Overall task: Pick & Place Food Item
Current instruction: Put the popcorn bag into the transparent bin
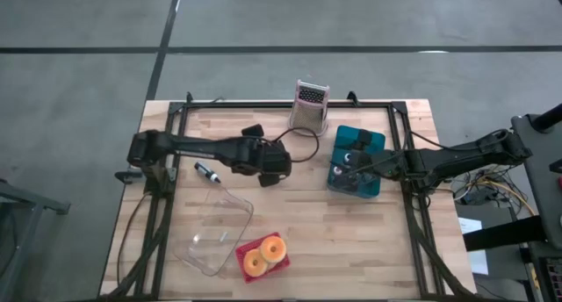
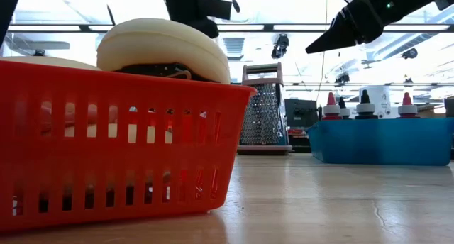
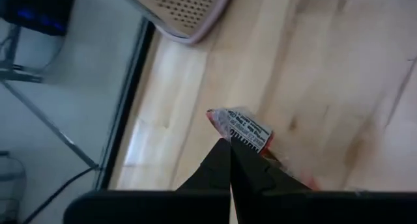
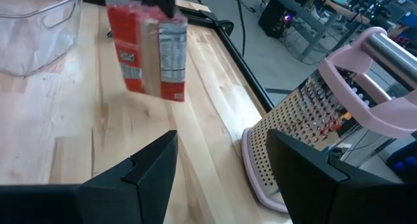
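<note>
Red snack packet (image 4: 148, 51) hangs above the counter (image 1: 351, 240), pinched by the clenched left tool (image 3: 229, 160); right tool (image 4: 221, 168) released. Thin corner pinch: packet may slip

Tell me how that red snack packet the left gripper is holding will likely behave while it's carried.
The red packet hangs from its top edge under the shut left gripper, so it probably sways. It looks thin and crinkled, likely light and floppy. A glossy wrapper pinched at one edge might slip.
</note>
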`<state>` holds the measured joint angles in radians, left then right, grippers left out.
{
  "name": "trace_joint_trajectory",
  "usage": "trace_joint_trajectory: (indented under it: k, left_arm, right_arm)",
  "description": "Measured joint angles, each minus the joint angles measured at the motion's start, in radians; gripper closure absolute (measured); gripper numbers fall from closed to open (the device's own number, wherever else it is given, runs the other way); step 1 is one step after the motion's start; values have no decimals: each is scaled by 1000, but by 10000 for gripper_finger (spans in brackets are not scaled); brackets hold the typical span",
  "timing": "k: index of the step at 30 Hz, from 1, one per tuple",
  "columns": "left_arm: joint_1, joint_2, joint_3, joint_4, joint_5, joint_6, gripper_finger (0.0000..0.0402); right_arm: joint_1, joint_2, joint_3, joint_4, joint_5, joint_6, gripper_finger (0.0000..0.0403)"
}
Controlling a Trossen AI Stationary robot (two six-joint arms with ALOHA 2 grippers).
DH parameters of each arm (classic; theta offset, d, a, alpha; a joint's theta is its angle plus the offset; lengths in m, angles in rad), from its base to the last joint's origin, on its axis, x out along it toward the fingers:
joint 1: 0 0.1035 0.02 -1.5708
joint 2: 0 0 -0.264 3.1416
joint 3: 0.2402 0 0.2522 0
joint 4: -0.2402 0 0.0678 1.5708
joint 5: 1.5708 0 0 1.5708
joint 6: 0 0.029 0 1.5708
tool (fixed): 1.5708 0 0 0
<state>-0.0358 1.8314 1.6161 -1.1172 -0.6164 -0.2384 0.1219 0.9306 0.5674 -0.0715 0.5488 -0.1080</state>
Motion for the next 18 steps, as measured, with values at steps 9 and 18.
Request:
trace_joint_trajectory:
  k: [9,18]
  left_arm:
    - [7,-10,0,-25,-51,24,401]
    - [20,-47,7,-36,-65,50,401]
  right_arm:
    - [0,0,0,0,0,4,172]
    - [0,0,-5,0,-1,4,172]
